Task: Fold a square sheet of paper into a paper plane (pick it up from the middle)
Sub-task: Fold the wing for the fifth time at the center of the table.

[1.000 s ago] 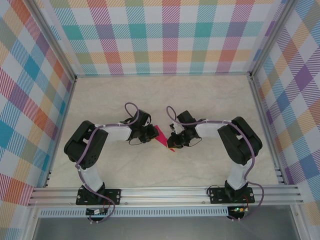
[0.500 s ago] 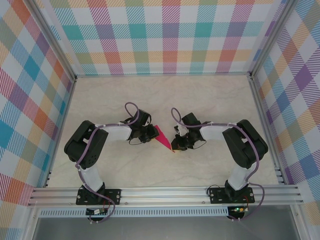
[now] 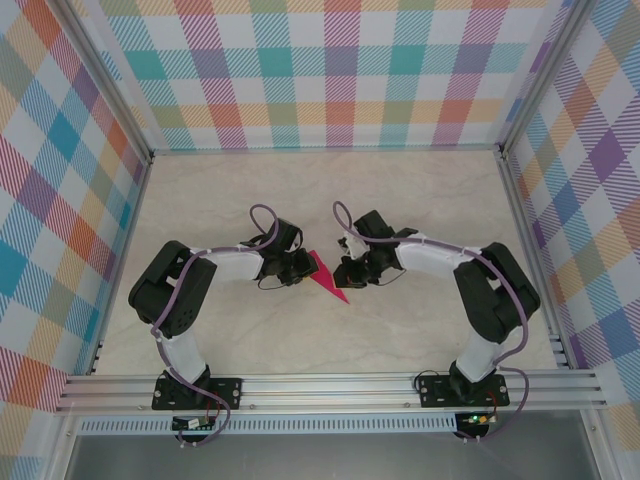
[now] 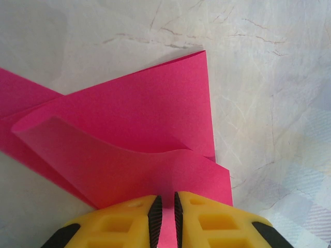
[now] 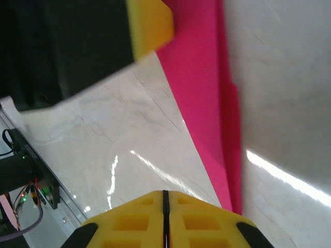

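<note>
1. At the middle of the table (image 3: 420,200), the paper plane (image 3: 328,281) lies flat between the two grippers. Its wide end is at the left gripper (image 3: 303,268) and its tip points toward the near right.
2. Left gripper: the left wrist view shows the jaws slightly apart, pressing down on top of the plane, with pink paper in the narrow slit between the yellow fingers (image 4: 207,217). One upper layer curls up off the sheet. The position is unchanged from a second ago.
3. Right gripper (image 3: 347,274): the jaws are pressed together and hold nothing.
4. Change noted: a second ago the right gripper sat over the plane's near tip. It has since drawn back toward the far side and now stands just beside the plane's right edge, leaving the tip uncovered.
5. The plane itself has kept its place and heading.
</note>
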Tool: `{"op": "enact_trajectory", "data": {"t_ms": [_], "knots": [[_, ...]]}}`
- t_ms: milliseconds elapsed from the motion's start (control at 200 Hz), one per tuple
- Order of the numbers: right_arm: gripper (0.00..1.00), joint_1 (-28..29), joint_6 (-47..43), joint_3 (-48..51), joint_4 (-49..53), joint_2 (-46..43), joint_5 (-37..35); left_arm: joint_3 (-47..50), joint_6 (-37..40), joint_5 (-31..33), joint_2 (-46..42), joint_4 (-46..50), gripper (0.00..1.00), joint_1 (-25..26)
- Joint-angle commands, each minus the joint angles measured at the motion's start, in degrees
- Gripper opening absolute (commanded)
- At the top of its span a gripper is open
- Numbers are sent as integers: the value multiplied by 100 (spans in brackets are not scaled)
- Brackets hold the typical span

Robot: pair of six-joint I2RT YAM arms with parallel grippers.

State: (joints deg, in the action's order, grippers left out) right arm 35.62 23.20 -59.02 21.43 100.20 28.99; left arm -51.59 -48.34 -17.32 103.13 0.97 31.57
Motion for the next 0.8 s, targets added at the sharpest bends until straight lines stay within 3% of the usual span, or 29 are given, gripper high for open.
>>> {"op": "enact_trajectory", "data": {"t_ms": [0,320,795], "knots": [[8,113,-224,-251,227,466,157,268,91,635,578,675,20,-72],[5,121,-395,-245,543,878,53,251,79,682,603,701,20,-63],[3,-201,-298,836,193,647,212,239,75,801,612,799,20,-81]]}}
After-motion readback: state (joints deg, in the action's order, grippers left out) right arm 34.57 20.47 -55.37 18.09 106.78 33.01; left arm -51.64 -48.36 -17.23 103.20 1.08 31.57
